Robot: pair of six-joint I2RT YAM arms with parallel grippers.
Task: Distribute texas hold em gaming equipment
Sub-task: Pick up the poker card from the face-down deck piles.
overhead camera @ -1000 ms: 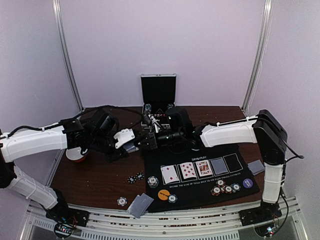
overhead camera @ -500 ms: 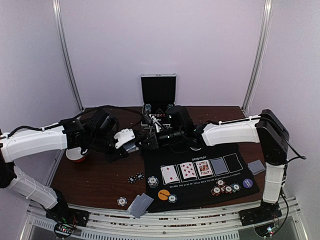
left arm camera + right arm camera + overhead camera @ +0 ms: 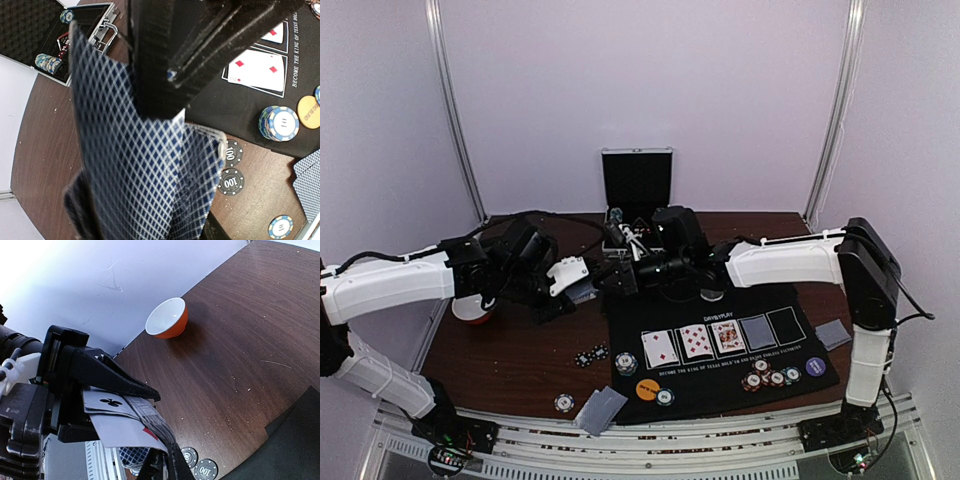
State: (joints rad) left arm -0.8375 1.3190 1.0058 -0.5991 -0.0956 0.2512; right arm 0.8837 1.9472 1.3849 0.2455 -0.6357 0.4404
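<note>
Your left gripper (image 3: 578, 285) clamps the cards (image 3: 135, 175) upright above the table (image 3: 520, 350), offering their edge to your right gripper (image 3: 610, 280). You cannot tell whether that one has pinched a card.

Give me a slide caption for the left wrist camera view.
Left claw holding a sheaf of blue-diamond-backed cards above the table, two black chips and the black mat beyond.

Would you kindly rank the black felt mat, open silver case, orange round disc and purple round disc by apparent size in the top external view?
Black felt mat
Open silver case
Orange round disc and purple round disc, which look about alike
</note>
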